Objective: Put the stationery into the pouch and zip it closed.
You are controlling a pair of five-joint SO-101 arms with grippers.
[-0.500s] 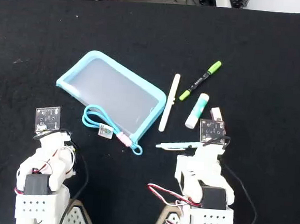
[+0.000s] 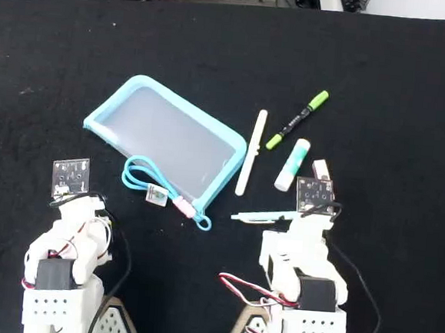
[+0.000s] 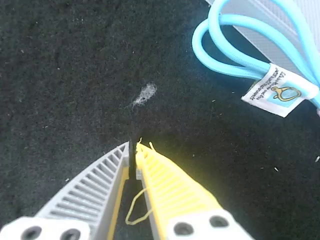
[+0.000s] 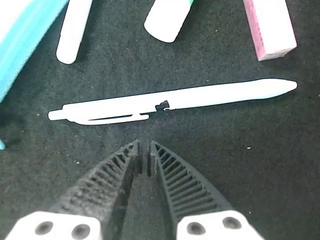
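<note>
High view, pen (image 2: 263, 214) lying left-right, right end effector (image 4: 145, 146), left end effector (image 3: 134, 147) seemingly closed.

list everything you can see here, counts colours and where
pouch: 1, light blue, left of centre
cord loop: 1, blue, tagged, at the pouch's near edge
stick: 1, white, right of the pouch
marker: 1, black and green, right of the stick
glue stick: 1, white, green cap, beside the marker
eraser: 1, pink and white, by the glue stick
pen: 1, white, before the right tool
table: 1, black
left tool: 1, grey and yellow, shut
right tool: 1, black, shut
</note>
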